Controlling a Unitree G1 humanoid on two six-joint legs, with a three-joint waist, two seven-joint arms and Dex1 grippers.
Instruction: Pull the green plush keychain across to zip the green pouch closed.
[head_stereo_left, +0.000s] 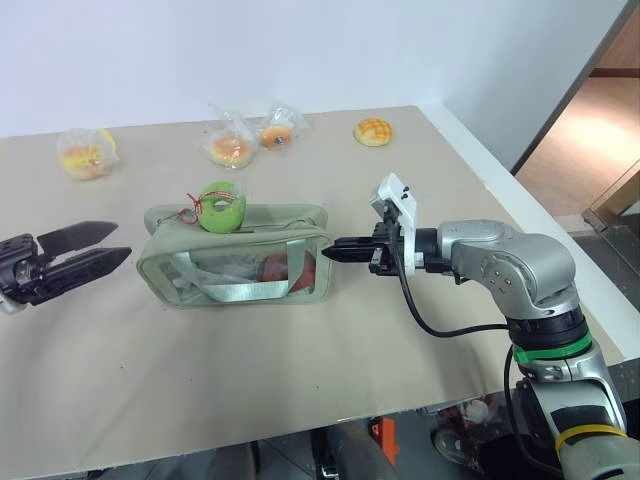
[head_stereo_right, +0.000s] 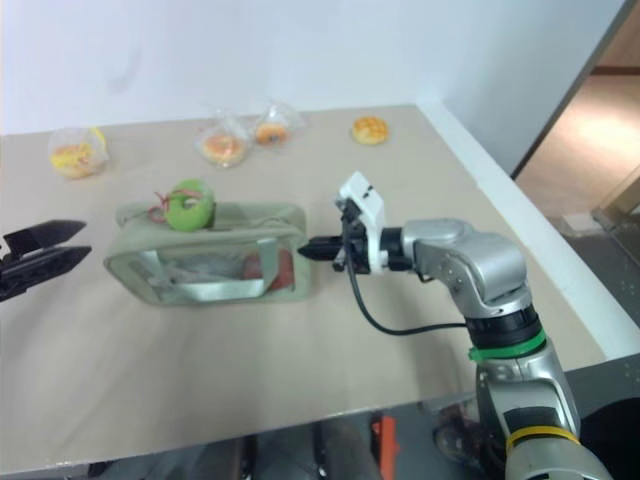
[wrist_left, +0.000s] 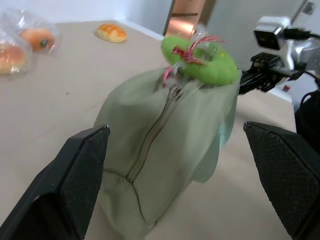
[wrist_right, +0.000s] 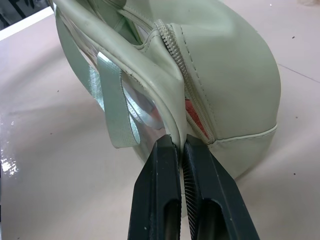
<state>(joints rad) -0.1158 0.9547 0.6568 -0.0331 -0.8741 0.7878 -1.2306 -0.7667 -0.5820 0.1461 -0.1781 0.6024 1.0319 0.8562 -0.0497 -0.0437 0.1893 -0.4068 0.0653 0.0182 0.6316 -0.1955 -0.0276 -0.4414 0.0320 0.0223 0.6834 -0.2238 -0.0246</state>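
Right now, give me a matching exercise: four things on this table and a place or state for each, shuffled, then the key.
Things:
1. left hand
2. right hand
3. green plush keychain
4. unwrapped bun

Places or states:
A. lies on top of the green pouch, near its left end
B. shut on the pouch's right end seam
C. lies alone at the table's far right
D. open, off the pouch's left end

Pairs: 1-D, 2-B, 3-A, 4-C

Pouch (head_stereo_left: 235, 258) sage green; keychain (head_stereo_left: 221, 206) lime, red cord; contents possibly red.
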